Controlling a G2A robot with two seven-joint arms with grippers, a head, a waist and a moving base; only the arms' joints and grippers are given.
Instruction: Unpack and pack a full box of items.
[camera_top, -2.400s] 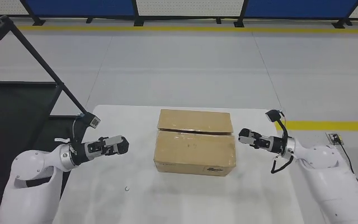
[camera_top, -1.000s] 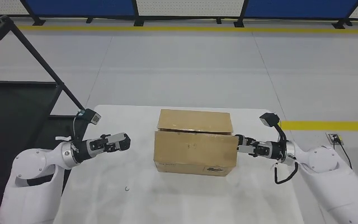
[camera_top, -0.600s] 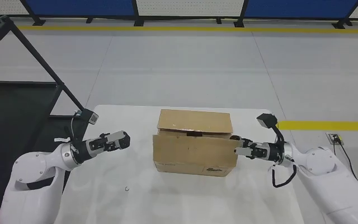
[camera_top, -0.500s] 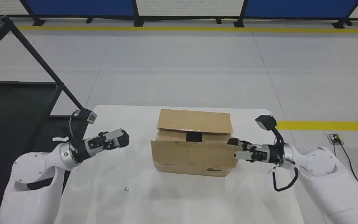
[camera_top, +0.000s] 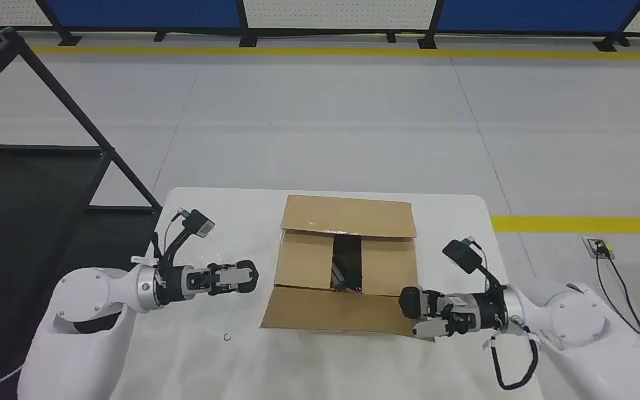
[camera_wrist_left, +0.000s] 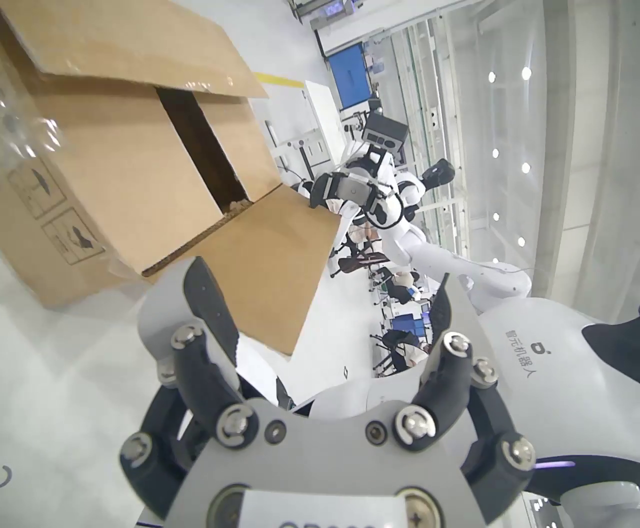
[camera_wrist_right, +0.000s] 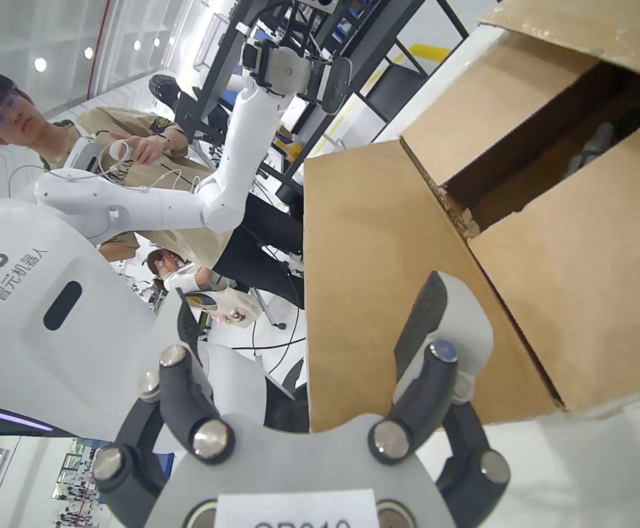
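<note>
the cardboard box (camera_top: 305, 262) sits in the middle of the white table (camera_top: 330, 372), its top undone. the far flap (camera_top: 347, 215) is folded back away from me and the near flap (camera_top: 335, 308) is folded out toward me, sticking out past the box's front wall. the two inner flaps lie roughly flat and leave a dark gap (camera_top: 347, 262) between them, where i can see dark things and something grey (camera_wrist_right: 590, 145), too hidden to name. my left gripper (camera_top: 248, 277) is held level well above the table, just beside the box's near left corner, its fingers (camera_wrist_left: 210, 305) spread wide and holding nothing; the near flap's left corner lies ahead of them, apart from both pads. my right gripper (camera_top: 412, 303) is at the near flap's right end, spread wide too, with one finger (camera_wrist_right: 440, 320) lying against the cardboard; i cannot tell whether the flap's edge runs between the fingers or just beyond them, and nothing is clamped. a tiny pale bit (camera_top: 229, 336) lies on the table near my left arm.
</note>
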